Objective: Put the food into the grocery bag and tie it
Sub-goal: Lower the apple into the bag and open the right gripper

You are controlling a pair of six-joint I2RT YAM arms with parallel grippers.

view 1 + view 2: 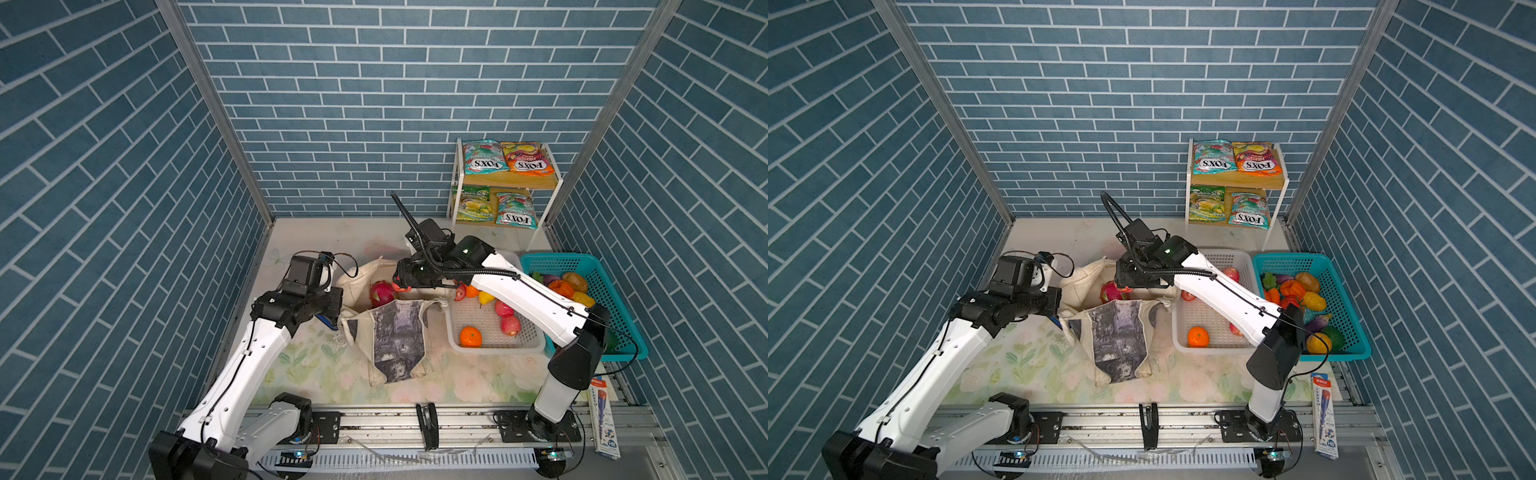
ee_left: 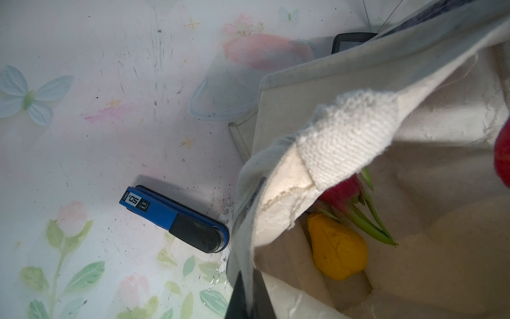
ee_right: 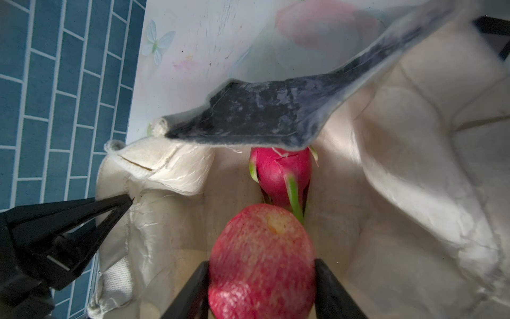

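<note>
The right tool (image 3: 260,263) clamps an apple (image 3: 262,248) over the grocery bag (image 1: 399,332), the left tool (image 3: 125,201) pinching its rim; dragon fruit (image 1: 381,291) lies inside (the white basket (image 1: 498,348) at three o'clock needs emptying, then tying).

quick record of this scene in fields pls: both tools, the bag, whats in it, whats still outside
left tool: shut on the grocery bag rim, mouth held open
right tool: shut on a red apple, over the bag mouth
in bag: dragon fruit, yellow fruit
white basket: orange, red apples
teal basket: mixed vegetables
shelf: four candy packets
table: blue stapler beside the bag
bag tied: no
</note>
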